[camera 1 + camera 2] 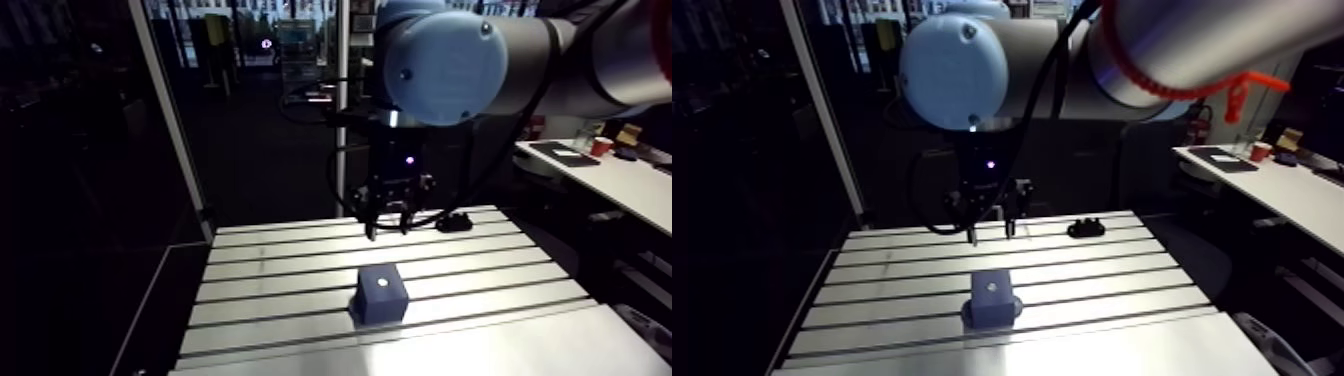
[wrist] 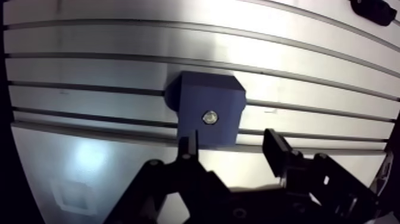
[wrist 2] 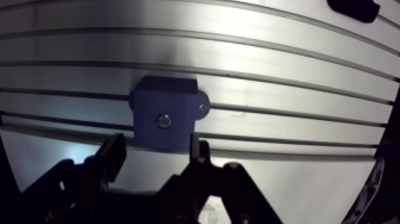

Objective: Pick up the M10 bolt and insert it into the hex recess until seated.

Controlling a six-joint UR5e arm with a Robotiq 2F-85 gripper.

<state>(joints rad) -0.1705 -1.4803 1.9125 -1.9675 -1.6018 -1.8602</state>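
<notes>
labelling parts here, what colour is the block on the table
Dark blue block, clearest in the wrist view.

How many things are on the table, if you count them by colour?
Blue block: 1
Silver bolt, sitting in the block's top: 1
Black thing, at the far edge of the table: 1
Total: 3
</notes>
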